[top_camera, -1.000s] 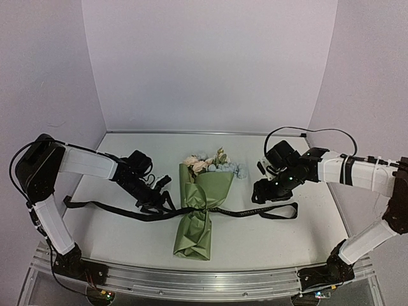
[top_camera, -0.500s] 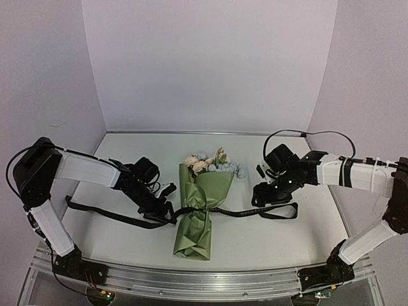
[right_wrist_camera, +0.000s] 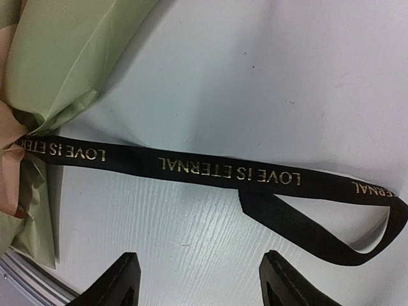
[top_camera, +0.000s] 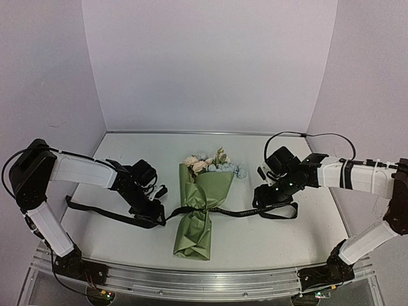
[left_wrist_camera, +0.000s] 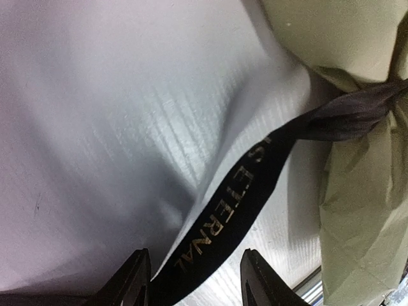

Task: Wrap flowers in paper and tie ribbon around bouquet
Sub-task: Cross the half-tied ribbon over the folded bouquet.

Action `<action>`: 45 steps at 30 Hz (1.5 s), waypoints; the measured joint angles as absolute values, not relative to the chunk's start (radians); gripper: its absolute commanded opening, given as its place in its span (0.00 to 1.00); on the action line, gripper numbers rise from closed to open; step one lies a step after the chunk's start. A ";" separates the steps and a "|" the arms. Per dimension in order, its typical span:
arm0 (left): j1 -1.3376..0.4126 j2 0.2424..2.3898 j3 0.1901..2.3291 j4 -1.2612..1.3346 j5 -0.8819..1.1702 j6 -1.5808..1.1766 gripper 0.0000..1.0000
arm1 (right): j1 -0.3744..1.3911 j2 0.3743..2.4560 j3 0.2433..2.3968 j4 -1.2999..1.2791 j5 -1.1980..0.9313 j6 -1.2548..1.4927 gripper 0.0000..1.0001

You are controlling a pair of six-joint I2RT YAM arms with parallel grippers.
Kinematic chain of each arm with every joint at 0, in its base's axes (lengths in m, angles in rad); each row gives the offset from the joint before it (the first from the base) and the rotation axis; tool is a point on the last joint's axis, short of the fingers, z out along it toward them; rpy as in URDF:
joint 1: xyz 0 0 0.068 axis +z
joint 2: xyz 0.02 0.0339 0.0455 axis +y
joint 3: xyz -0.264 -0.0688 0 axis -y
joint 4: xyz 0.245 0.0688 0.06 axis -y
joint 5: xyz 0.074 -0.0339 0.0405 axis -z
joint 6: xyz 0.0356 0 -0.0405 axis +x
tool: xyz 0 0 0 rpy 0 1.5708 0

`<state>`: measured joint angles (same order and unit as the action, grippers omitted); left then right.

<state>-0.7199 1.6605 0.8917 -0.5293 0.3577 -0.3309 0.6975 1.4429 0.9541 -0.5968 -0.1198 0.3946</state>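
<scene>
The bouquet (top_camera: 199,213) lies mid-table, flowers (top_camera: 210,164) pointing to the back, wrapped in olive-green paper (top_camera: 194,233). A black ribbon (top_camera: 242,212) with gold lettering cinches its waist, and its tails trail left and right. My left gripper (top_camera: 155,214) sits low on the left tail, just beside the bouquet. In the left wrist view the ribbon (left_wrist_camera: 236,204) runs between the left gripper's (left_wrist_camera: 197,284) parted fingers, unclamped, toward the knot on the paper (left_wrist_camera: 363,191). My right gripper (top_camera: 268,201) hovers open over the right tail. That looped tail (right_wrist_camera: 223,169) lies ahead of its fingertips (right_wrist_camera: 124,280).
A metal rail (top_camera: 204,280) borders the table's near edge. White walls close the back and both sides. The right arm's black cable (top_camera: 299,135) arches above its wrist. Bare tabletop (top_camera: 274,245) shows in front of the right arm.
My left gripper slid left along the ribbon's left tail away from the bouquet, and its jaws narrowed around the ribbon. The right gripper shifted slightly and stayed open.
</scene>
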 measured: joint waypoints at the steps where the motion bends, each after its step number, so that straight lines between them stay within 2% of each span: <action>1: -0.723 1.659 0.890 -0.541 0.348 -0.332 0.51 | 0.698 1.440 0.952 -0.597 -0.119 0.394 0.66; 7: -0.741 1.657 0.889 -0.599 0.293 -0.336 0.48 | 0.698 1.423 0.938 -0.590 -0.116 0.394 0.66; 11: -0.748 1.657 0.895 -0.622 0.267 -0.332 0.40 | 0.699 1.413 0.921 -0.590 -0.110 0.394 0.66; 16: -0.750 1.659 0.912 -0.667 0.240 -0.319 0.21 | 0.702 1.399 0.901 -0.590 -0.096 0.393 0.66; 18: -0.750 1.659 0.921 -0.678 0.238 -0.314 0.07 | 0.702 1.392 0.895 -0.591 -0.092 0.393 0.66; 20: -0.750 1.658 0.930 -0.686 0.247 -0.305 0.01 | 0.702 1.389 0.894 -0.591 -0.089 0.393 0.64; 28: -0.750 1.542 1.035 -0.691 0.409 -0.252 0.00 | 0.702 1.389 0.893 -0.591 -0.078 0.391 0.51; 31: -0.750 1.530 1.137 -0.645 0.479 -0.236 0.00 | 0.703 1.387 0.894 -0.594 -0.077 0.394 0.53; 35: -0.750 1.560 1.191 -0.567 0.534 -0.234 0.00 | 0.738 1.380 0.910 -0.594 -0.095 0.425 0.62; 41: -0.747 1.657 1.169 -0.480 0.600 -0.257 0.00 | 0.943 1.428 1.066 -0.587 -0.086 0.472 0.71; 45: -0.740 1.696 1.148 -0.431 0.656 -0.267 0.00 | 1.043 1.538 1.203 -0.568 -0.063 0.484 0.72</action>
<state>-0.7400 1.6963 1.1476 -0.4309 0.6565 -0.2668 1.0434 1.5380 1.2030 -0.5684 -0.0633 0.4838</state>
